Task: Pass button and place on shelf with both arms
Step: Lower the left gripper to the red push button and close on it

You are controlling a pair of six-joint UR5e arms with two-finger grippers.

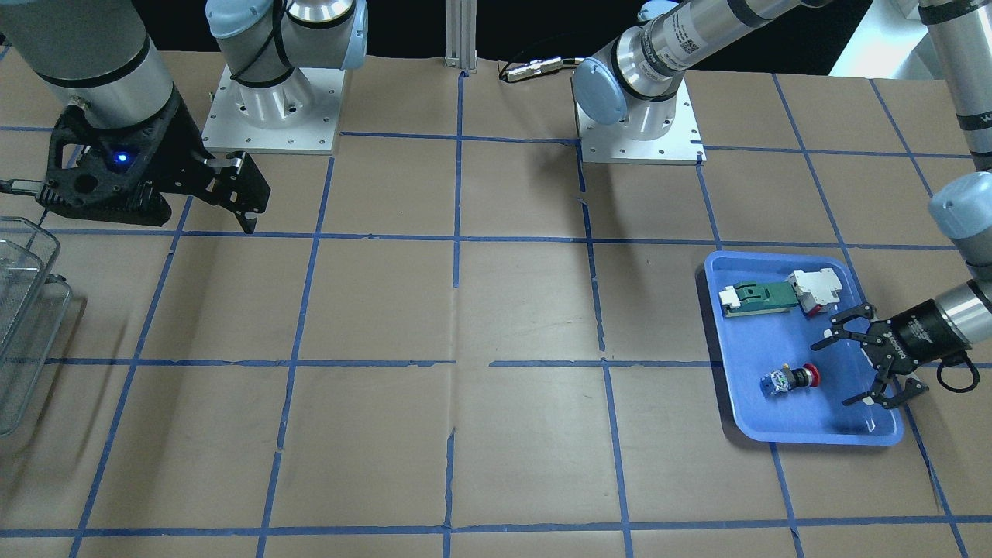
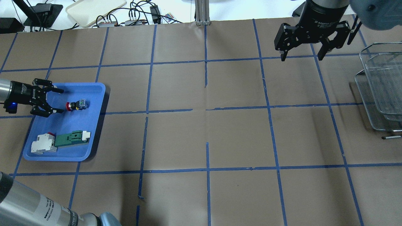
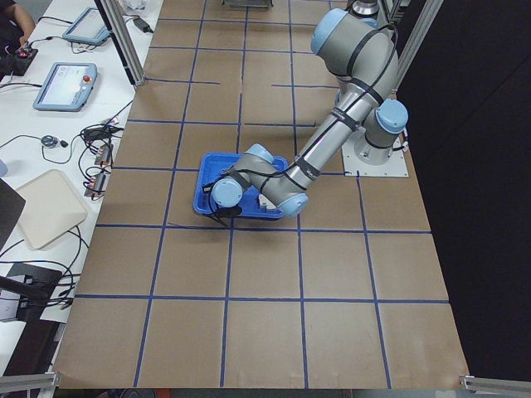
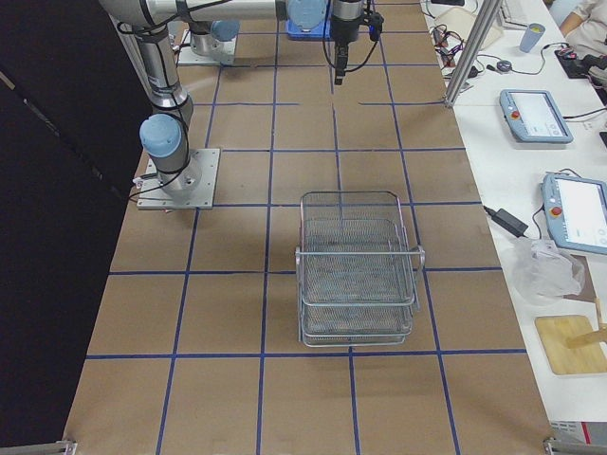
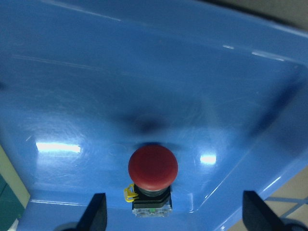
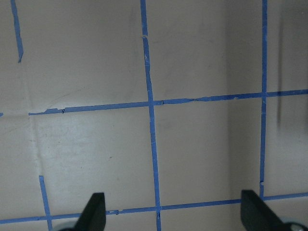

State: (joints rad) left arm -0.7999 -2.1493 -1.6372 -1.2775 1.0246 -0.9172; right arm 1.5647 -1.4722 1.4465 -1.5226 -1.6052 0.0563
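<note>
Button (image 2: 76, 105) lies on its side on the floor of the blue tray (image 2: 94, 94), in the tray's 12 o'clock half as the overhead view has it, red cap pointing to 9 o'clock and straight at the left gripper (image 2: 59, 101). I judge the pick to be the risky part. The domed cap offers only a curved, sloping surface, so fingers that close on it rather than on the black collar behind could squeeze the piece out forward. The tray floor looks glossy, and a finger arriving first on one side would likely shove or roll the button rather than trap it. Low fingertips could also catch the tray floor. A grasp that swallows the whole body would leave little for the other arm to take at the pass. The left gripper is spread wide and holds nothing; the button sits just off its fingertips at 3 o'clock, near but not touching. In the wrist view it falls between the two finger pads, a little nearer one than the other. Farther off, at 6 o'clock from the button, a green-and-white part (image 2: 71, 139) and a white block (image 2: 44, 143) lie side by side. Well across the table at about 2 o'clock the right gripper (image 2: 301, 58) hangs spread and empty, with the wire shelf (image 2: 380, 84) beyond it at 3 o'clock.
</note>
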